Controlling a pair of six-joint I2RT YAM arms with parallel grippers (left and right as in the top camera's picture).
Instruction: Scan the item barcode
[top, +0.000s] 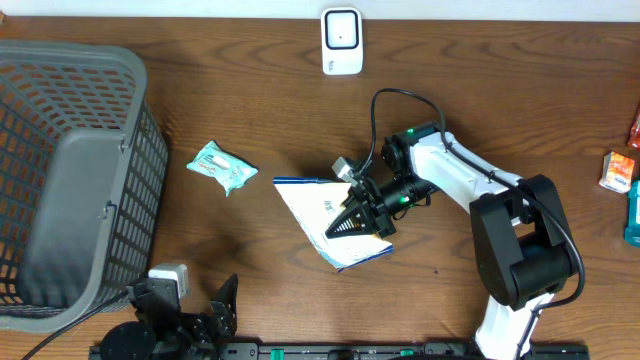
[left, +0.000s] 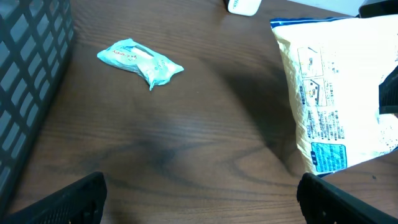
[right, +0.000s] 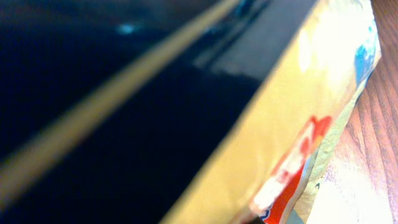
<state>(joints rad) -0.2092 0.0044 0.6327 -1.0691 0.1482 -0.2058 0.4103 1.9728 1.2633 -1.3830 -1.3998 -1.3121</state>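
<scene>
Over wooden table (top: 250, 120), right claw (top: 347, 225) pinches bag (top: 305, 205).

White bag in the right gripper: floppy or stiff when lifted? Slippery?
Likely floppy: the white bag looks like thin printed film with a wavy edge, so it should sag away from the right gripper pinching it. Probably light for its size, as it looks fairly flat. Its shiny surface may slip in a narrow pinch.

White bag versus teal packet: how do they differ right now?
The white bag is far bigger than the teal packet. The bag is white with printed text and blue trim; the packet is teal. The right claw is shut on the bag; the packet lies untouched. Both are soft sealed packs.
</scene>
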